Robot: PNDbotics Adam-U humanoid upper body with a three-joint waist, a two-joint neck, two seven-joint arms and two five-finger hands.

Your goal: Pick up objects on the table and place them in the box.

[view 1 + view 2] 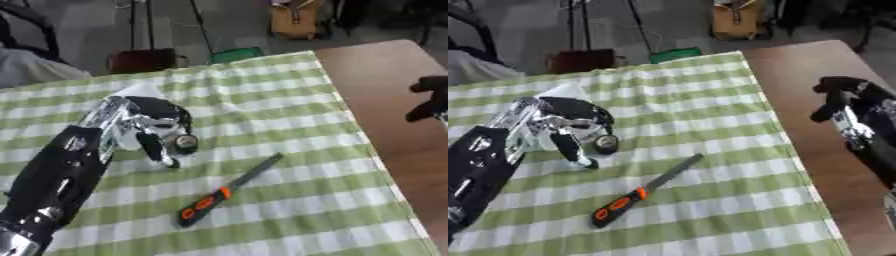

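Observation:
A tool with an orange-and-black handle and a long dark blade lies slanted on the green-checked cloth. My left hand reaches in from the lower left, up and left of the tool. Its fingers are curled down, open beside a small round dark thing on the cloth. A white object shows behind that hand, mostly hidden by it. My right hand hangs over the bare brown tabletop at the right edge, fingers relaxed and holding nothing.
The cloth ends partway across, leaving brown table on the right. Beyond the far edge stand a dark red-brown box, a green item and a tan bag on the floor. A grey sleeve shows at the far left.

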